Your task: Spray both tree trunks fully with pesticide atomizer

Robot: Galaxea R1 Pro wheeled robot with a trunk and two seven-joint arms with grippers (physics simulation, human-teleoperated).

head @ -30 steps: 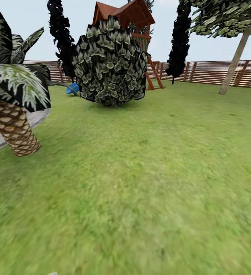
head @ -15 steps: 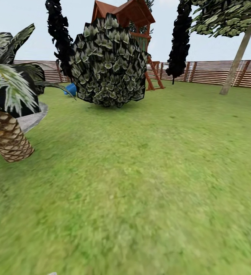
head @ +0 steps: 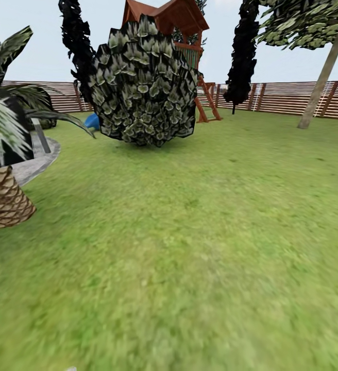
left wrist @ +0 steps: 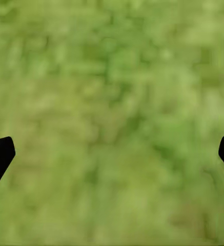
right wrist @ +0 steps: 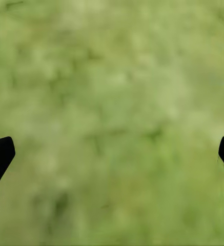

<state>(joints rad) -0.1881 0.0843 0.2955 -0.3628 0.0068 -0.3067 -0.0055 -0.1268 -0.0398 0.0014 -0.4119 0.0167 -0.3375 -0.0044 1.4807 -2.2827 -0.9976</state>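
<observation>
One round leafy bush [head: 144, 85] stands at 12 o'clock, with two near-black cone-shaped trees [head: 76, 49] beside it (the second [head: 242, 54] at 1 o'clock). One pale leaning tree trunk [head: 321, 80] at 2 o'clock, one palm [head: 1, 198] at 9 o'clock, one wooden play tower [head: 182, 20], one slatted fence [head: 287, 98].

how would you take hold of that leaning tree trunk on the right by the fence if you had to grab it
Judging from the head view, the leaning trunk is a bare, smooth column, so grip it low, above the base, with the fingers spanning it crosswise. Come from the open lawn side, since the fence stands behind it. Both the left gripper and right gripper are open, nothing between the fingers.
</observation>
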